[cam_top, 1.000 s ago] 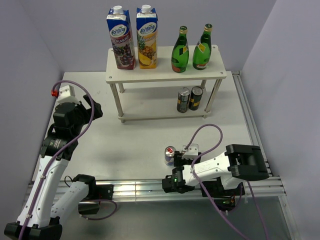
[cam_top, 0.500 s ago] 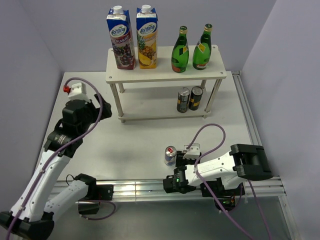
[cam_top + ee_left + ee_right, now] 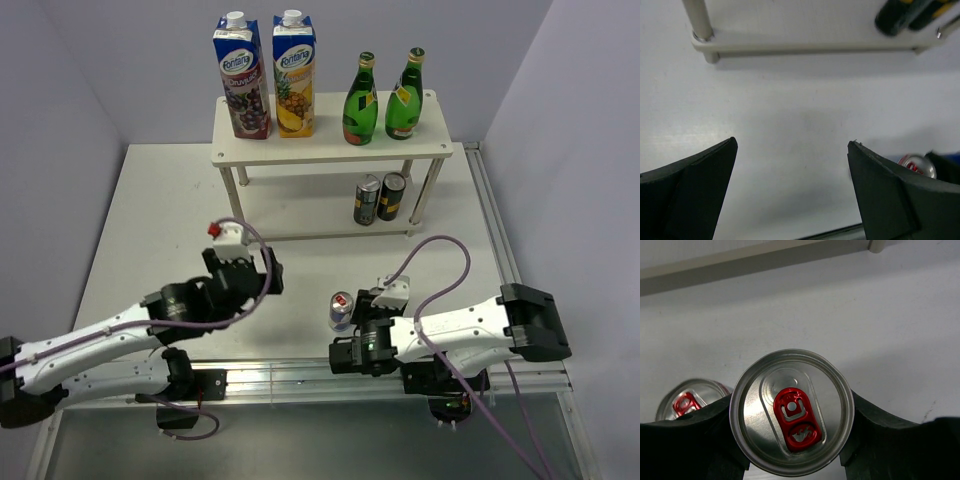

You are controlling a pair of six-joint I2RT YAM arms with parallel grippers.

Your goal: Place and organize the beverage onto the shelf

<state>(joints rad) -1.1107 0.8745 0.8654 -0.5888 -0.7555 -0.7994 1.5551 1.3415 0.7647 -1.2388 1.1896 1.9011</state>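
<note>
Right fingers (image 3: 880,440) clamp can (image 3: 791,432); 2nd can (image 3: 687,402) just beside

White table (image 3: 150,220), matte and plain. Toward the far edge, about midway between left and right edges: white two-tier shelf (image 3: 330,150), standing on round legs. Close to the near edge, slightly right of centre: one upright slim can (image 3: 341,310), red pull-tab on top.
</note>
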